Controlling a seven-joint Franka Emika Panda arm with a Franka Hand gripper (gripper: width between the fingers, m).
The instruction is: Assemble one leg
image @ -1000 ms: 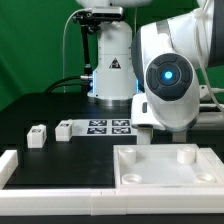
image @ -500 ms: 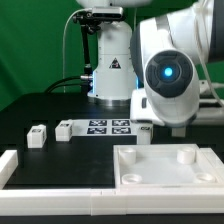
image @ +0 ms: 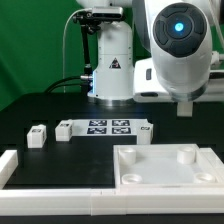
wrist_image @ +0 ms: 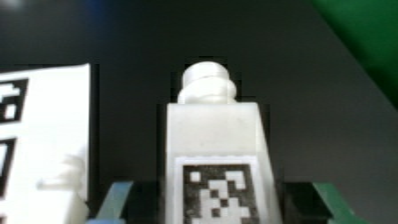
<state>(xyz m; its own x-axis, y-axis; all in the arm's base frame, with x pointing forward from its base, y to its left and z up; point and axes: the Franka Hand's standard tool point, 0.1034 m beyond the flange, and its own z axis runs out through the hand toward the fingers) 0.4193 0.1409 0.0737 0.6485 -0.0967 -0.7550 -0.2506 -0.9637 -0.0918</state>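
In the wrist view a leg (wrist_image: 217, 130) fills the space between my gripper's (wrist_image: 221, 205) two fingers. It is a white block with a rounded peg at its far end and a black-and-white tag facing the camera. The teal fingertips (wrist_image: 118, 200) stand at either side of it, and the gripper is shut on it above the black table. In the exterior view the gripper (image: 185, 105) hangs high above the black table behind the white square tabletop (image: 140, 165). The arm hides all but a small part of the held leg there.
Two loose legs (image: 38, 135) (image: 65, 128) lie on the black table beside the marker board (image: 108, 127). A third one (image: 145, 130) lies at the board's other end. A white L-shaped rail (image: 20, 165) runs along the front, at the exterior view's left.
The arm has risen. Its wrist housing moved up the exterior view, lifting the gripper away from the table near the marker board's end.
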